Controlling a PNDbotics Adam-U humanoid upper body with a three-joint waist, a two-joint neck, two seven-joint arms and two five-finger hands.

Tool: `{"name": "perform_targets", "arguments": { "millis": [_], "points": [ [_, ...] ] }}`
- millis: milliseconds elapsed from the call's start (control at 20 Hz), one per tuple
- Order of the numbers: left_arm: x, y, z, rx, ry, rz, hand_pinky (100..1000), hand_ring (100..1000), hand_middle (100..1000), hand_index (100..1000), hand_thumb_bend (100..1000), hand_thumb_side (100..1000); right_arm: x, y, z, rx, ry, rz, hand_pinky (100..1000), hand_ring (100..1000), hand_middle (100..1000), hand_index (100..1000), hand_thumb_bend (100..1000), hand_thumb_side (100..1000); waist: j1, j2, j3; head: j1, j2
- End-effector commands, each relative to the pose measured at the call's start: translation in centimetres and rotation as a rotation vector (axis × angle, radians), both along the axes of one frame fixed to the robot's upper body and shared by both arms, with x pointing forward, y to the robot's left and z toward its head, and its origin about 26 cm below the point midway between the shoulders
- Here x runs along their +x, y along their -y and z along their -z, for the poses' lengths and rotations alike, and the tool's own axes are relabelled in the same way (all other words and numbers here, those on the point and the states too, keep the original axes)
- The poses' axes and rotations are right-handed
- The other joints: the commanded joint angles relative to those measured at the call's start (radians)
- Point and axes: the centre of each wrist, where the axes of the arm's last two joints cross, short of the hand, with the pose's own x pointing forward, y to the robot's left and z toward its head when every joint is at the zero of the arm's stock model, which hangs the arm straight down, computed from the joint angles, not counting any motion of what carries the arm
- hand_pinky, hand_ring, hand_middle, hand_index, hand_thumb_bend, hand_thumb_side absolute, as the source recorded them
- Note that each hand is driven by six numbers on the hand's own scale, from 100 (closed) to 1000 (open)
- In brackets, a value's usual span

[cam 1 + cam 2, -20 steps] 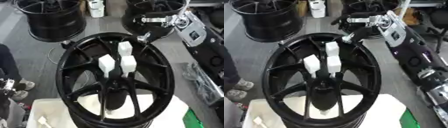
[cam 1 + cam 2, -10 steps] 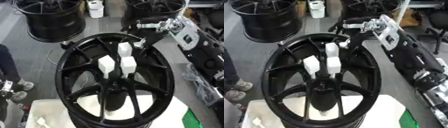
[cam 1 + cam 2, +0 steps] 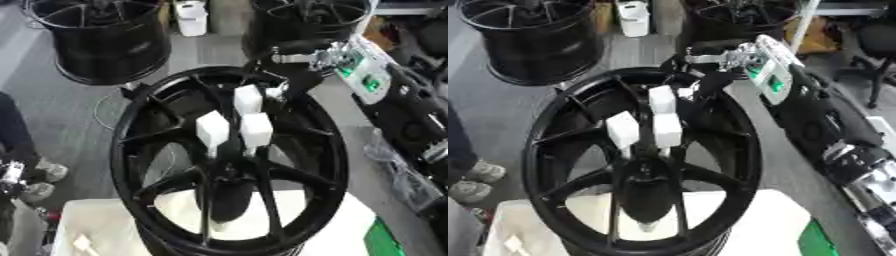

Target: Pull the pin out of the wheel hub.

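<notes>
Black multi-spoke wheel hub [image 3: 229, 165] stands face up on a white surface [image 3: 772, 225], filling the middle of both eye views; its near rim is cut off by the bottom edge. Three white block-shaped pins stand up from the hub around its centre: one far pin [image 3: 248, 98], one left pin [image 3: 212, 128], one right pin [image 3: 255, 129]. Their lower ends go down between the spokes and are hard to follow.

Right hand [image 3: 707, 80] comes in from the upper right over the far rim, dark fingers curled down beside the far pin; whether they touch or pinch it cannot be told, blur and black-on-black. Right forearm [image 3: 767, 67], with a white and green panel, crosses in front of the floor beyond. Left hand just seen at the far left edge of the left eye view, away from the hub.

Around: two more black wheels on the floor behind, far left wheel [image 3: 101, 37] and far middle wheel [image 3: 306, 20], partly hidden by the arm. A white container [image 3: 192, 17] between them. A person's shoe [image 3: 472, 172] at the left edge. Green patch [image 3: 814, 242] at the surface's near right corner.
</notes>
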Motion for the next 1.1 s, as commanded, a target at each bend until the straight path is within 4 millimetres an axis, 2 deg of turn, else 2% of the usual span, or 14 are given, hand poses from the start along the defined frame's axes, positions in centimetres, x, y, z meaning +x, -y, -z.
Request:
{"name": "perform_targets", "arguments": {
  "millis": [50, 300, 350, 450, 600, 750, 1100],
  "points": [
    [0.1, -0.3, -1.1, 0.023, 0.031, 0.001, 659, 537, 582, 707, 576, 542, -0.2, 0.4, -2.4, -0.193, 0.021, -0.234, 816, 845, 840, 959, 100, 650, 0.000, -0.012, -0.002, -0.004, -0.018],
    [0.1, -0.4, -1.1, 0.027, 0.028, -0.001, 660, 537, 582, 706, 576, 543, -1.2, -0.4, -4.1, -0.161, 0.052, -0.292, 816, 841, 842, 960, 100, 698, -0.009, -0.013, -0.006, -0.006, -0.016],
    [0.1, -0.4, -1.1, 0.028, 0.028, -0.002, 660, 537, 582, 706, 577, 543, -1.3, -0.7, -4.3, -0.164, 0.056, -0.304, 817, 843, 843, 958, 100, 730, -0.011, -0.014, -0.006, -0.007, -0.016],
    [0.1, -0.5, -1.1, 0.030, 0.027, -0.003, 660, 537, 582, 706, 577, 543, -1.7, -1.3, -4.4, -0.184, 0.063, -0.332, 817, 845, 841, 956, 100, 738, -0.014, -0.014, -0.006, -0.008, -0.017],
    [0.1, -0.5, -1.1, 0.034, 0.026, -0.003, 660, 537, 582, 706, 577, 543, -2.1, -2.0, -4.1, -0.231, 0.069, -0.369, 818, 848, 827, 954, 100, 754, -0.019, -0.015, -0.005, -0.010, -0.018],
    [0.1, -0.5, -1.2, 0.035, 0.027, -0.001, 660, 537, 582, 706, 578, 543, -2.1, -2.3, -3.5, -0.268, 0.067, -0.382, 818, 850, 828, 930, 100, 732, -0.021, -0.016, -0.002, -0.013, -0.019],
    [0.1, -0.5, -1.2, 0.034, 0.029, -0.002, 661, 537, 582, 706, 578, 543, -1.1, -1.0, -1.8, -0.338, 0.046, -0.340, 820, 853, 830, 895, 100, 688, -0.022, -0.015, 0.001, -0.017, -0.025]
  ]
}}
